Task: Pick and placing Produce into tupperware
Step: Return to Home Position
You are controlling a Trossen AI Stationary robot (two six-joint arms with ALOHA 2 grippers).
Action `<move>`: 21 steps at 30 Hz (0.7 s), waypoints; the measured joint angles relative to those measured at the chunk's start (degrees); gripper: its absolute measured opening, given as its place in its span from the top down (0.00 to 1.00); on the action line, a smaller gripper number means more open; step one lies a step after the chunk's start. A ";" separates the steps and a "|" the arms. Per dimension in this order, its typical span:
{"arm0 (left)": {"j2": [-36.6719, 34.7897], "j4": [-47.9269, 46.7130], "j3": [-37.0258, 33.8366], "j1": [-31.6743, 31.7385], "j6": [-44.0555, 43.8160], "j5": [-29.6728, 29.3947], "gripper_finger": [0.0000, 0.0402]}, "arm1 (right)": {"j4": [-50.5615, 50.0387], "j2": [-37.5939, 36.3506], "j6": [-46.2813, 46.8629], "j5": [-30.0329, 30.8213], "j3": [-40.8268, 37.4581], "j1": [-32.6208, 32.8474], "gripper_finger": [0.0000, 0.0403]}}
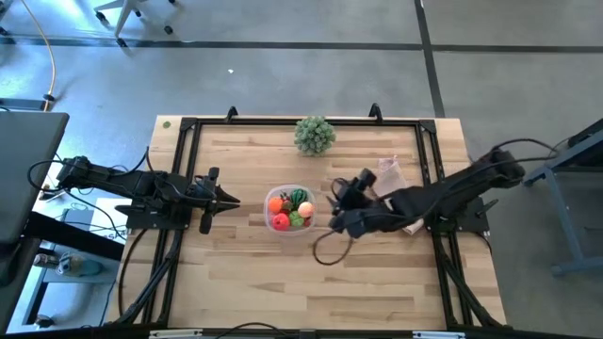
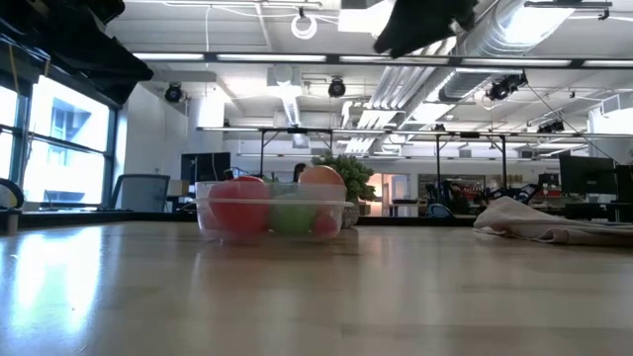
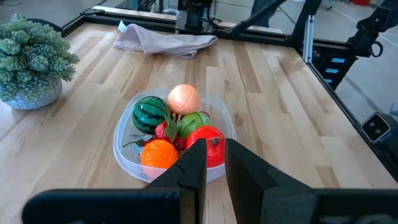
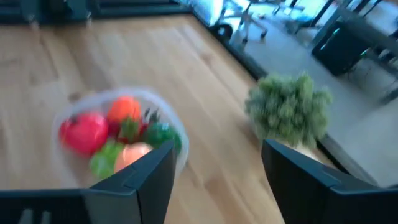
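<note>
from above, i am holding my right gripper [image 1: 334, 204] just beside the tupperware [image 1: 268, 200], on the side facing the table's right edge, with the fingers spread wide and carrying nothing. the tupperware is sitting near the middle of the table [image 1: 283, 282], and the produce [image 1: 290, 209] is lying piled inside it. my left gripper [image 1: 230, 200] is waiting on the opposite side, near the tupperware but apart from it, and pointing at it. the bushy green ball [image 1: 315, 135] is standing by the back edge. the bag [image 1: 390, 173] is lying toward the right edge, partly under my right arm.

at table height, the clear wall [image 2: 210, 203] is showing red, green and peach-coloured pieces [image 2: 237, 208], heaped a little above the rim.

through my left wrist, my fingers [image 3: 193, 165] are sitting almost together with only a slit between them, gripping nothing. the full tupperware [image 3: 121, 146] is lying just ahead.

through my right wrist, my fingers [image 4: 155, 168] are standing well apart and empty, and the tupperware [image 4: 65, 115] is lying ahead.

i am judging the filling done. going home well is meaning lifting first, then drawing off toward the right edge. i should be keeping my fingertips clear of the rim and not dragging the bag along.
</note>
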 joint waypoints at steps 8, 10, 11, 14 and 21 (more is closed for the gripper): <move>-0.01 0.02 0.00 0.01 0.00 0.00 0.88 | -18.85 -3.33 13.85 -0.95 -0.17 7.09 0.56; 0.01 0.02 0.02 0.01 0.00 -0.01 0.88 | -23.49 -3.25 18.28 -0.96 -0.17 8.91 0.63; -0.01 0.02 0.00 0.01 -0.01 -0.01 0.88 | -26.17 -3.25 20.93 -0.71 -0.19 9.78 0.68; 0.01 0.02 0.02 0.00 0.01 0.01 0.88 | -31.32 -3.47 28.94 0.83 -2.12 11.78 0.82; 0.00 0.03 0.01 0.02 0.01 -0.01 0.88 | -23.13 -10.95 38.98 -0.20 -17.38 11.63 0.97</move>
